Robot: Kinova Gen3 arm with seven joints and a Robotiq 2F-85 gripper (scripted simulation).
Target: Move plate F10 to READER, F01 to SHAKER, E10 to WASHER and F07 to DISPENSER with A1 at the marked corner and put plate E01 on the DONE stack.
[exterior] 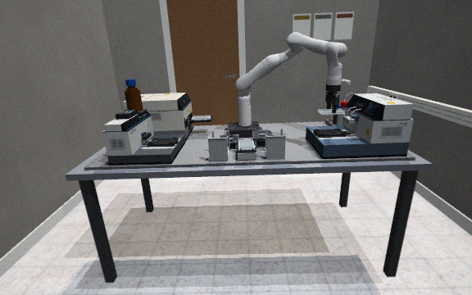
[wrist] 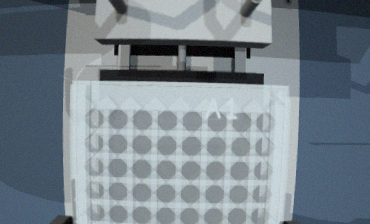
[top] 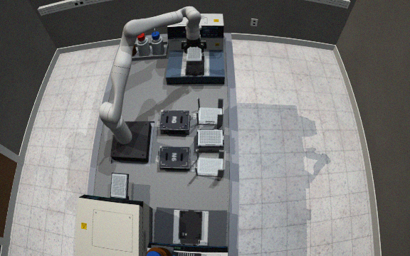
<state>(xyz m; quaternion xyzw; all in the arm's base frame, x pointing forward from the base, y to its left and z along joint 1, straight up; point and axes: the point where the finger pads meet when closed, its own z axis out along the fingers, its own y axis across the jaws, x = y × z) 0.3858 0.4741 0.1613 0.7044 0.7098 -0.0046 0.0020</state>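
A white well plate (top: 193, 53) is held across its width by the widely spread jaws, lifted clear above the blue-based instrument (top: 176, 72) on the worktop (top: 144, 96).

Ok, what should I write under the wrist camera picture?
A white well plate, marked A1 at one corner, held above a blue instrument deck.

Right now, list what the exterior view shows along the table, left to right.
Grey instrument → left rack → middle plate → right rack → lifted plate in the gripper → blue-based instrument.
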